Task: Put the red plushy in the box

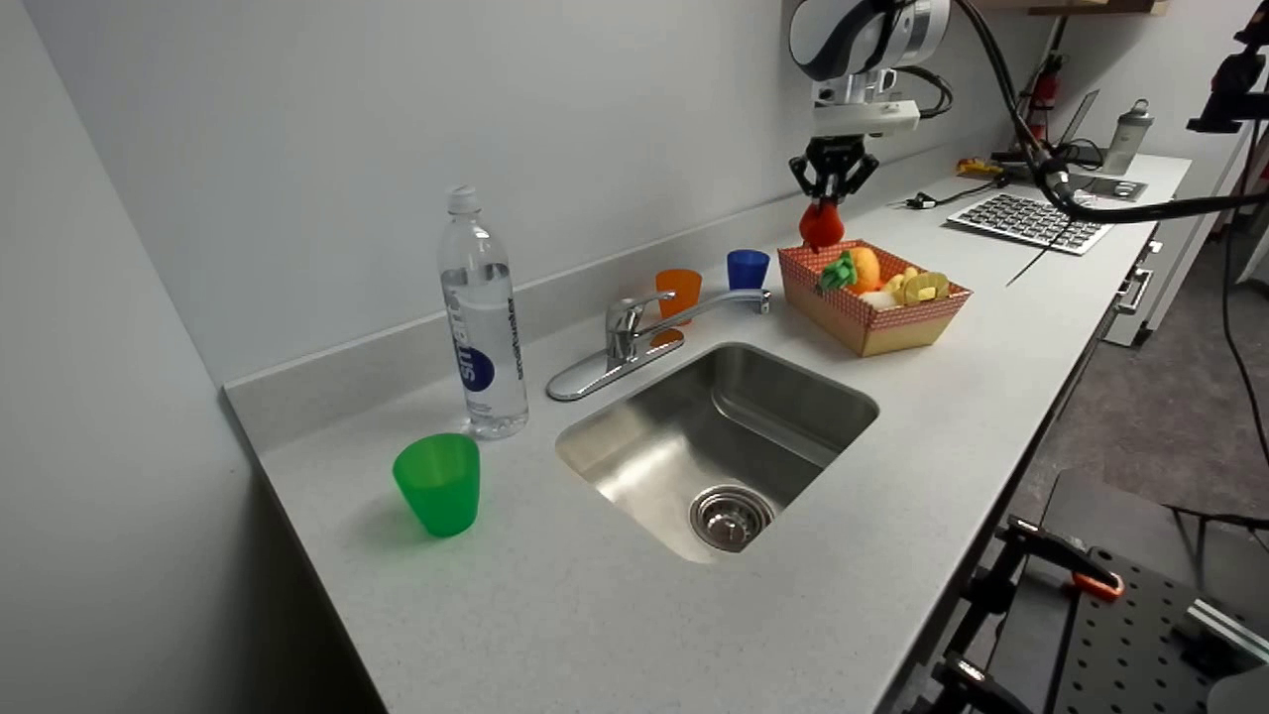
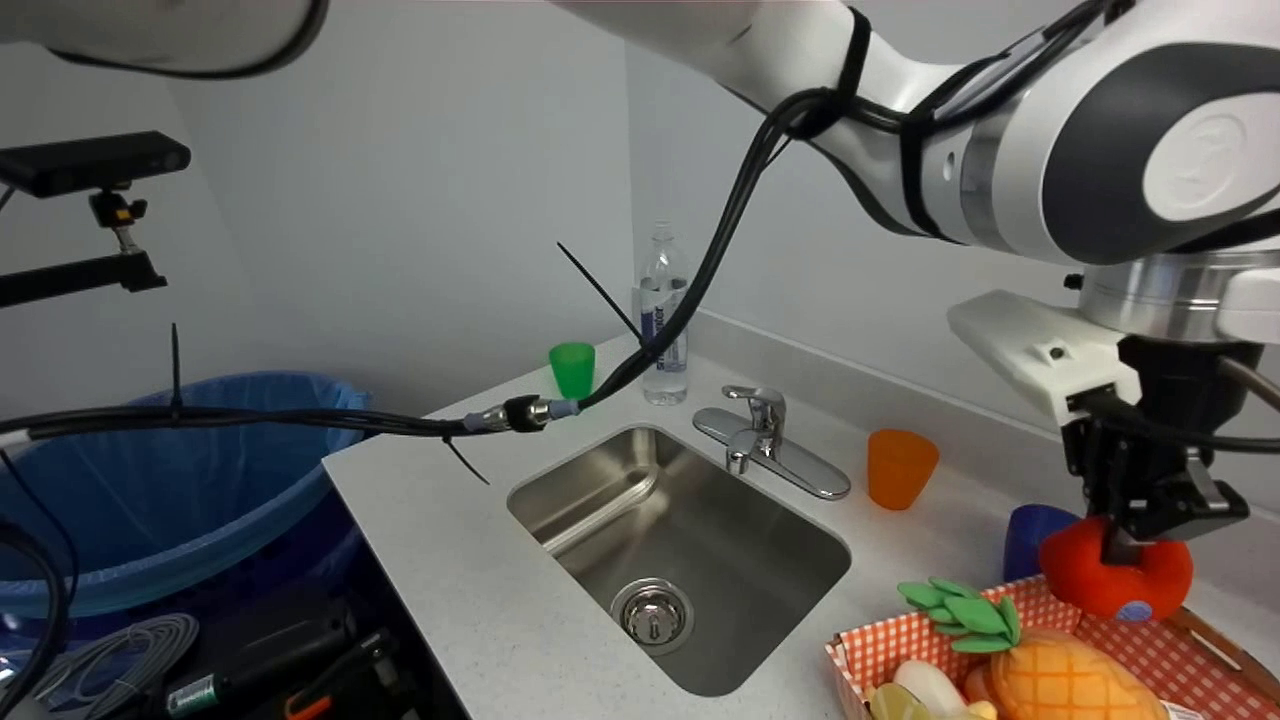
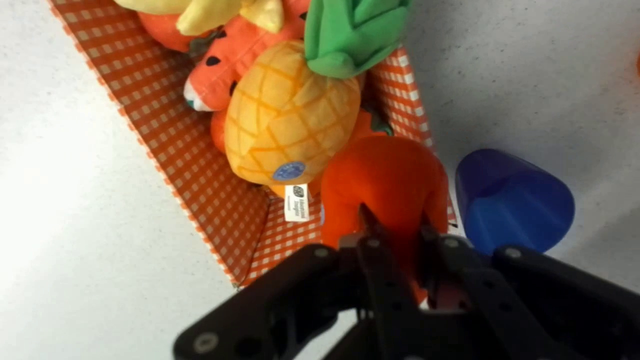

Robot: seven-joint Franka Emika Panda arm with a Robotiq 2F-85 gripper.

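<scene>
The red plushy (image 1: 822,226) is pinched between the fingers of my gripper (image 1: 827,198). It also shows in an exterior view (image 2: 1085,568) and in the wrist view (image 3: 382,170). The box (image 1: 831,315) is light brown outside with red-and-white checked lining, and it stands on the counter beyond the sink. In the exterior views the plushy hangs over the box's wall-side part, at about rim height or a little above. In the wrist view it covers part of the box's checked side (image 3: 200,175). The fingers (image 3: 397,225) press into the plushy, and their tips are partly sunk in it.
The box holds several plush toys, among them a pineapple (image 3: 292,115) with green leaves. A blue cup (image 3: 515,200) stands close beside the box. An orange cup (image 2: 900,468), the faucet (image 1: 625,332), the steel sink (image 1: 634,416), a bottle (image 1: 483,327) and a green cup (image 1: 441,486) are farther off.
</scene>
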